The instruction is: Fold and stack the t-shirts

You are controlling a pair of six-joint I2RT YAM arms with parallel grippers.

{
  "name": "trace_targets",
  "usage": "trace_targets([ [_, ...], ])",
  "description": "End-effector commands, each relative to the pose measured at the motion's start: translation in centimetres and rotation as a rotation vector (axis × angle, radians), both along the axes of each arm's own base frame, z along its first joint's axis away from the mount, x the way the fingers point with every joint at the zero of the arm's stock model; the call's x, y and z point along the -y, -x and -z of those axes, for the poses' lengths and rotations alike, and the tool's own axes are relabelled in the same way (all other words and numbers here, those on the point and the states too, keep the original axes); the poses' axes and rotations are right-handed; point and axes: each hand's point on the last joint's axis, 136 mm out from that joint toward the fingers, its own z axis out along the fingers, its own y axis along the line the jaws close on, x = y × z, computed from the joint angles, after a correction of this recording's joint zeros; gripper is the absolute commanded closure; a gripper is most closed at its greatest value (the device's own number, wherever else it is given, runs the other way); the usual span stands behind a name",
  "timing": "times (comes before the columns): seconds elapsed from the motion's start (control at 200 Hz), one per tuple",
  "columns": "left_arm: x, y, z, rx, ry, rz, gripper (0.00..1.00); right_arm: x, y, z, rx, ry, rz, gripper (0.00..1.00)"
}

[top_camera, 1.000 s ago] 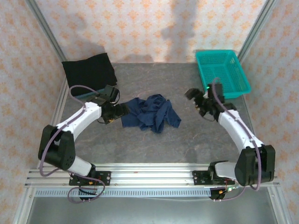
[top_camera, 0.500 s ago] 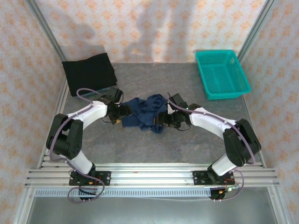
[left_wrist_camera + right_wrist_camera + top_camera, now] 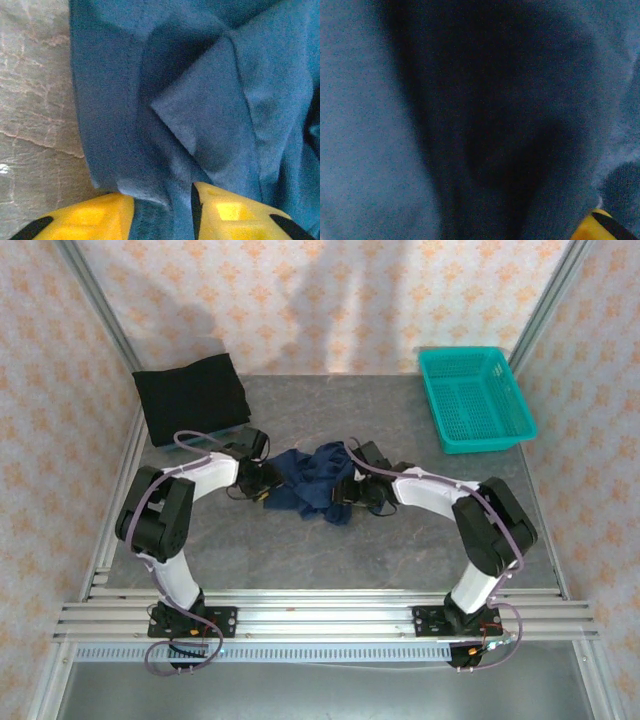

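Navy blue t-shirt [image 3: 370,125] seen very close, blurred; a dark fold runs down its middle; a yellow fingertip [image 3: 592,229] at lower right.

From above, the left gripper [image 3: 262,484] and right gripper [image 3: 347,492] are too small for me to read. Their tips are lost against the left and right edges of the navy t-shirt [image 3: 318,478]. On the left wrist camera the frame cuts off both yellow fingers [image 3: 107,215] below the shirt's folds, so I cannot judge the grip. The right wrist camera gives me blurred, shadowed cloth with one cropped finger [image 3: 597,227].
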Motion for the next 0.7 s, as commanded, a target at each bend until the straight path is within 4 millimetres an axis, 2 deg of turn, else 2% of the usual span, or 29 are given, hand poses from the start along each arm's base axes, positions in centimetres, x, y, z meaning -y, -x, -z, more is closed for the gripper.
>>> trace_targets([
  [0.0, -1.4, 1.6, 2.2, -0.089, -0.087, 0.007, 0.87, 0.5, -2.1, -3.3, 0.081, -0.021, 0.065, 0.89],
  [0.05, -1.9, 1.8, 2.1, -0.097, -0.115, 0.009, 1.0, 1.2, -2.3, -4.6, 0.089, -0.032, 0.084, 1.0],
  [0.26, -5.5, 1.7, 0.0, -0.061, -0.185, -0.038, 1.0, 4.8, -2.2, -10.0, 0.138, -0.085, 0.172, 1.0],
  [0.35, -6.9, 1.3, -1.7, -0.025, -0.207, -0.053, 1.0, 6.9, -2.1, -12.3, 0.173, -0.103, 0.219, 1.0],
  [0.48, -8.8, 0.6, -5.3, 0.057, -0.244, -0.066, 1.0, 9.7, -2.1, -14.9, 0.199, -0.153, 0.298, 1.0],
  [0.696, -12.0, 0.7, -10.3, 0.162, -0.306, -0.103, 1.0, 14.4, -1.1, -16.9, 0.187, -0.17, 0.389, 1.0],
])
